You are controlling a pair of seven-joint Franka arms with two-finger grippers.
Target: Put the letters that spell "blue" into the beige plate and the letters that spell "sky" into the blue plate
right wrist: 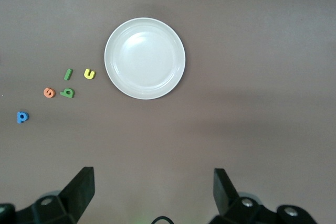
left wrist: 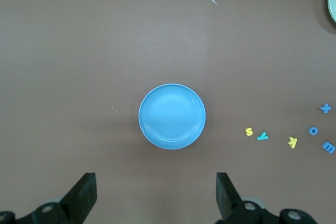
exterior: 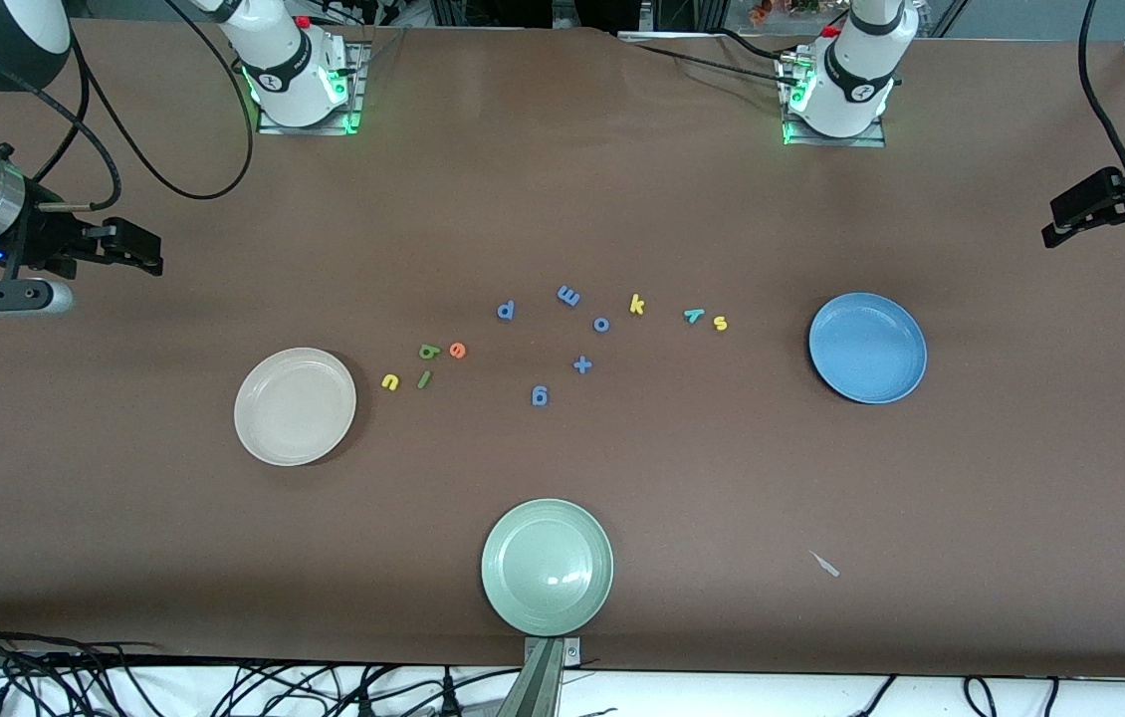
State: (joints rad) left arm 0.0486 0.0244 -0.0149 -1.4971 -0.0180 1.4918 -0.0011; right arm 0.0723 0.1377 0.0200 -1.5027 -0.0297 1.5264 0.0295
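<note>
Four small letters, green b [exterior: 428, 351], dark green l [exterior: 424, 379], yellow u [exterior: 390, 381] and orange e [exterior: 458, 350], lie loose on the table [exterior: 562, 199] just beside the beige plate [exterior: 295, 405], on its side toward the table's middle. Nothing is in that plate. Yellow k [exterior: 637, 304], teal y [exterior: 694, 316] and yellow s [exterior: 720, 322] lie in a rough row toward the left arm's end, near the blue plate [exterior: 867, 348] but apart from it; that plate holds nothing either.

Between the two groups sit blue letters [exterior: 568, 296], scattered around the table's middle, one of them a plus sign. A pale green plate [exterior: 547, 566] rests nearer the front camera than all of these, close to the table's edge. A small pale scrap [exterior: 825, 565] lies nearer the camera than the blue plate.

Both arms wait. The left gripper [left wrist: 156, 195] hangs high over the table by the blue plate, fingers spread wide and holding nothing. The right gripper [right wrist: 153, 192] hangs over the table by the beige plate, likewise wide apart and holding nothing.
</note>
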